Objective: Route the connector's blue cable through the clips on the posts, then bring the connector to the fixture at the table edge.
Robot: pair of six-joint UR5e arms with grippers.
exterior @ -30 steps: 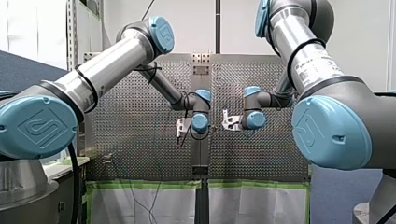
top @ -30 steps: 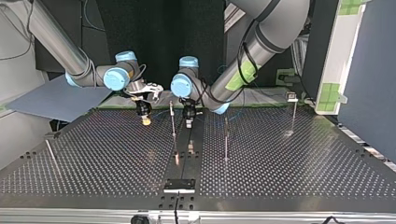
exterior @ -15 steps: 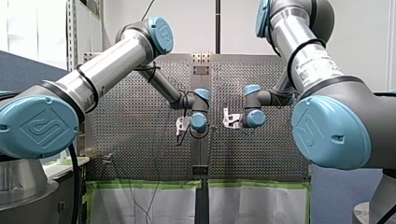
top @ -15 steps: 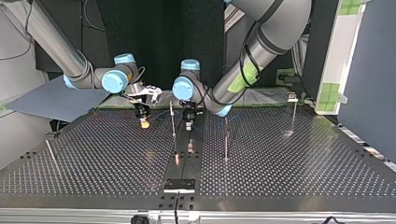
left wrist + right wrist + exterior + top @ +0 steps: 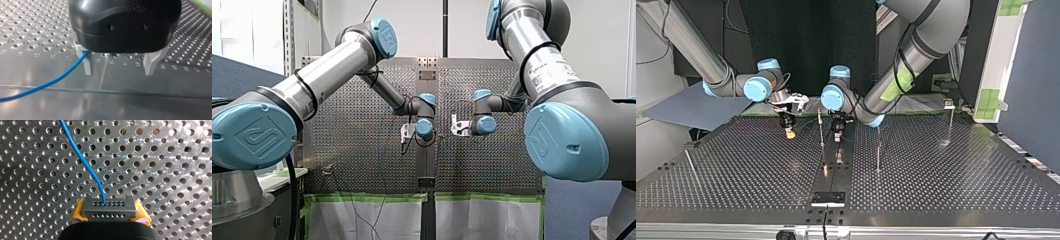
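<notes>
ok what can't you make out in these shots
Left wrist view: where the blue cable runs on, behind my left hand's body.
Right wrist view: my right hand's pads, mostly behind the connector.
Top view: whether the cable sits in the clips on the posts, too small.
Front view: both hands, behind the wrist joints.

Left wrist view: a row of stamped numbers (image 5: 52, 56) runs along the perforated table (image 5: 30, 82). I read 14, 15, 16, 17, then 20, 21, 22 and 24; the rest are hidden or unclear. Front view: the blue joint caps (image 5: 254, 137) bear an embossed UR emblem. The printed label (image 5: 548, 67) on my right arm (image 5: 532, 50) is too small to read.
</notes>
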